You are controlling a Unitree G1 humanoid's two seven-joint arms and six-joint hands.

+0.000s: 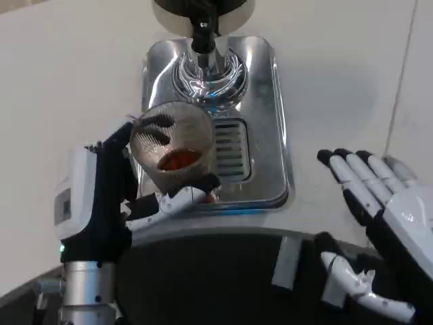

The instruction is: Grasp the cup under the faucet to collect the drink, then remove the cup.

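The cup (174, 143), a clear ribbed tumbler with some red drink in its bottom, was tilted with its mouth toward the camera, over the left front part of the tray (267, 115) and just in front of the faucet (203, 34). The left hand (111, 196) held it: dark fingers pressed its left side and a white finger curled under its lower right edge. The faucet's black spout hung above the shiny round fitting at the tray's back, and a slotted grate (231, 149) lay in the tray just right of the cup. The tray was polished steel, throwing bright reflections, and sat on the white bench (338, 74), which was plain and matte with a thin seam running down its right part. The right hand (385, 223) hovered well to the right of the tray, fingers spread and holding nothing. A dark curved edge crossed the bottom of the view.
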